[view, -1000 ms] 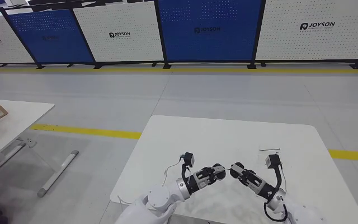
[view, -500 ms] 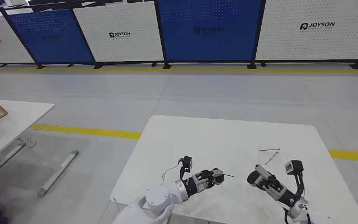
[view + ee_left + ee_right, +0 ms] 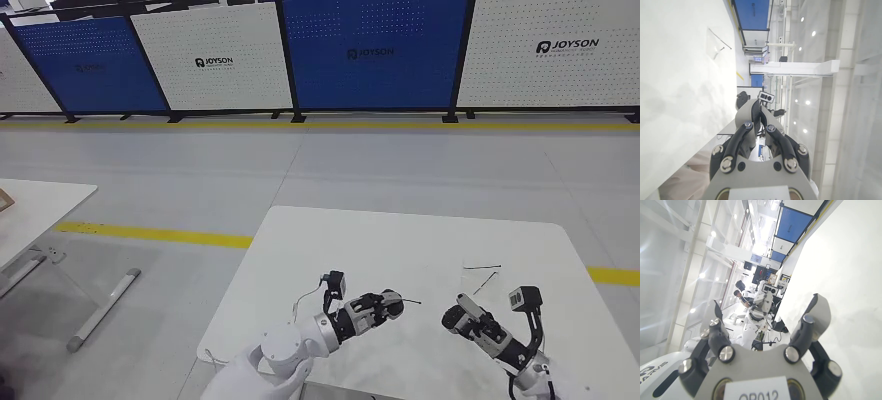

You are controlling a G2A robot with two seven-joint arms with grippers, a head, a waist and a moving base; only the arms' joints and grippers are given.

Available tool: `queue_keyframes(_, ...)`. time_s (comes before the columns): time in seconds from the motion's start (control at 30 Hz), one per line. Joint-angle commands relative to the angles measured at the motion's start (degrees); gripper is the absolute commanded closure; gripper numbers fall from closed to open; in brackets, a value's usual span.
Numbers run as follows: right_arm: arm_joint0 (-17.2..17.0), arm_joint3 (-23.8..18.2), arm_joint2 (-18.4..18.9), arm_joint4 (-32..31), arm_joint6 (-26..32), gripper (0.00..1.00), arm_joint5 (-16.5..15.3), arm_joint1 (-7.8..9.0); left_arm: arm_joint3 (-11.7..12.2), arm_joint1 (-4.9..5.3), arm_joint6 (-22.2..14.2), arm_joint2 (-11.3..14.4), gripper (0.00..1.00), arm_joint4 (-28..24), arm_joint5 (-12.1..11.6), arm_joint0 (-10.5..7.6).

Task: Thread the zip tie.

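The zip tie (image 3: 408, 299) is a thin plastic strip, judged light, springy and slippery. Take hold close to the end being guided, since the mid-length will flex. It is pinched between the pressed-together fingers of the left gripper (image 3: 392, 304), with its free end projecting past the fingertips toward the right gripper (image 3: 452, 318). That gripper's fingers are spread, nothing between them, well apart from the tip. Count: one held tie, two loose ties (image 3: 481, 267) beyond the right fingertips, two tables (image 3: 400, 240).
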Motion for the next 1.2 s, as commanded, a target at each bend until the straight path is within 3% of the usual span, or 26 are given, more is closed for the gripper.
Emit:
queue_keyframes(0.0,0.0,0.0,0.0,0.0,0.0,0.0,0.0,0.0,-2.2,0.31,-0.59,-1.73,1.0,-0.78,-0.28,0.45)
queue_keyframes(0.2,0.0,0.0,0.0,0.0,0.0,0.0,0.0,0.0,-11.46,1.32,-1.74,-5.19,1.0,0.27,3.37,3.54)
queue_keyframes(0.27,0.0,0.0,0.0,0.0,0.0,0.0,0.0,0.0,-13.93,1.47,1.13,-6.67,1.0,0.56,3.81,4.69)
queue_keyframes(0.57,0.0,0.0,0.0,0.0,0.0,0.0,0.0,0.0,-13.93,1.46,1.26,-6.65,1.0,0.45,3.74,4.68)
queue_keyframes(0.7,0.0,0.0,0.0,0.0,0.0,0.0,0.0,0.0,-15.03,1.31,-1.09,-7.56,1.0,-5.92,2.07,4.4)
queue_keyframes(0.93,0.0,0.0,0.0,0.0,0.0,0.0,0.0,0.0,-20.3,2.04,-6.92,-12.68,1.0,-11.47,0.25,8.15)
queue_keyframes(1.03,0.0,0.0,0.0,0.0,0.0,0.0,0.0,0.0,-21.12,2.3,-7.16,-14.34,1.0,-10.5,-0.4,9.29)
queue_keyframes(1.17,0.0,0.0,0.0,0.0,0.0,0.0,0.0,0.0,-21.28,2.5,-6.77,-14.42,1.0,-6.63,-0.46,9.92)
